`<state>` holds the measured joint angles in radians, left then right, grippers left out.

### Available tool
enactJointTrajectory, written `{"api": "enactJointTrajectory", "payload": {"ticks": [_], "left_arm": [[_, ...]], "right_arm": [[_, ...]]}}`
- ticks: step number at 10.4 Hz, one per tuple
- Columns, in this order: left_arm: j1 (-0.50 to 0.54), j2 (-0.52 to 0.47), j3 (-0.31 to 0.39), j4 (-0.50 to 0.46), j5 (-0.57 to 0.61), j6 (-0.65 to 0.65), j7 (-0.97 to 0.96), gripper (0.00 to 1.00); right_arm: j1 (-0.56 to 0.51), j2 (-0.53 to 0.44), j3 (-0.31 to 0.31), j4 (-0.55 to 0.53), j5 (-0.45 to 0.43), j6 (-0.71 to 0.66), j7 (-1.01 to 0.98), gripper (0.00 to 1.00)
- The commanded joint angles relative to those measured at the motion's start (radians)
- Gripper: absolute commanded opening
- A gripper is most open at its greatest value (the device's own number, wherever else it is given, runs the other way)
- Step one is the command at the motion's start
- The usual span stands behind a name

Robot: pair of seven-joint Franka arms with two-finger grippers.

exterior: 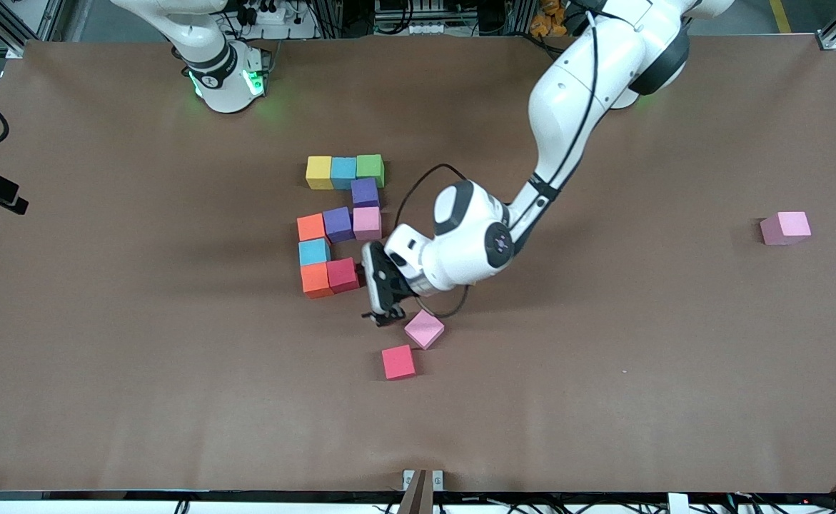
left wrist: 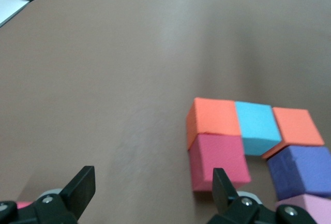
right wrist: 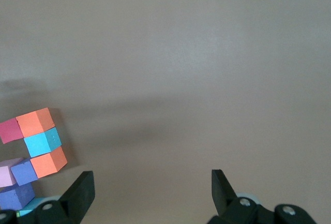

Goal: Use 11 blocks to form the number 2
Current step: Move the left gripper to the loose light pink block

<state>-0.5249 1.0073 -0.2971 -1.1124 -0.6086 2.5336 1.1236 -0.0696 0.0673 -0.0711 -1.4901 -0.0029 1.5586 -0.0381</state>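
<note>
Hovering low over the table (exterior: 175, 400), the left pincer (exterior: 383, 314) gapes, grasping nothing, just beside the dark red cube (exterior: 343, 275) of the unfinished number 2 (exterior: 343, 225) (ten cubes so far). The right pincer (right wrist: 150, 190), also released, waits over bare table.

Brown table (exterior: 603, 400) — black cables (exterior: 603, 503) along its near edge.

High front camera facing robots, both wrist cameras close, perhaps sharing the blocks (exterior: 339, 221).
</note>
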Motion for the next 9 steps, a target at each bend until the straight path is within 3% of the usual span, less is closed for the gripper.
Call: {"api": "enactJointTrajectory", "payload": {"ticks": [1,2,5,9], "left_arm": [[0.000,-0.012,0.089,-0.026,0.013,-0.007,0.021,1.00],[-0.001,-0.015,0.122,-0.027,0.012,-0.024,0.021,1.00],[-0.012,-0.006,0.128,-0.026,0.007,-0.033,-0.097,1.00],[-0.085,-0.001,0.283,-0.018,0.007,-0.033,-0.263,1.00]], "right_arm": [[-0.001,-0.001,0.001,-0.001,0.015,0.000,-0.011,1.00],[-0.001,-0.001,0.001,-0.001,0.017,0.001,-0.011,1.00],[0.001,0.002,0.002,0.002,0.021,0.014,-0.008,1.00],[-0.012,0.000,-0.003,0.008,0.023,0.005,-0.006,1.00]]}}
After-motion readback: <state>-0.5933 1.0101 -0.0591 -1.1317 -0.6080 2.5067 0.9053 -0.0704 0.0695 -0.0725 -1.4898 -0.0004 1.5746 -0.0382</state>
